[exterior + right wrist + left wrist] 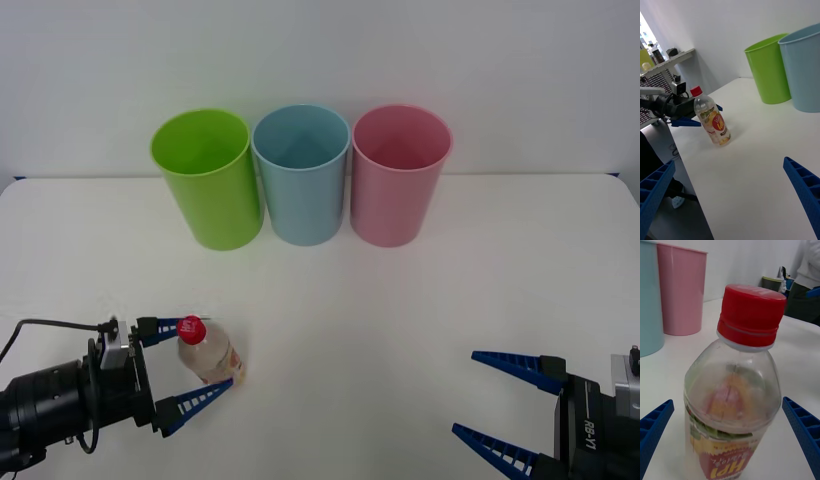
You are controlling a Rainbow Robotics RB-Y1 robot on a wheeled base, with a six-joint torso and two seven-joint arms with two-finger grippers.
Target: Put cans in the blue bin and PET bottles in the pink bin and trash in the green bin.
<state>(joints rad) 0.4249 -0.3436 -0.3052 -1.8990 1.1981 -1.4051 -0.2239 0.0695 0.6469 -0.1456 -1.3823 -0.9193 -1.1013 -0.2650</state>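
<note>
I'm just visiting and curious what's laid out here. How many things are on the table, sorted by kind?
Bins: 3, namely the green bin, the blue bin and the pink bin.
Bottles: 1, the PET bottle between the open fingers of the left gripper.
Total: 4

On my worktop (420,330) three bins stand in a row at the far side, close together: the green bin (205,180) on the left, the blue bin (301,175) in the middle, the pink bin (399,176) on the right. Near me on the left the bottle (208,352) stands upright between the spread fingers of my left gripper (205,360). My right gripper (505,398) sits at the near right, well apart from it, fingers spread.
</note>
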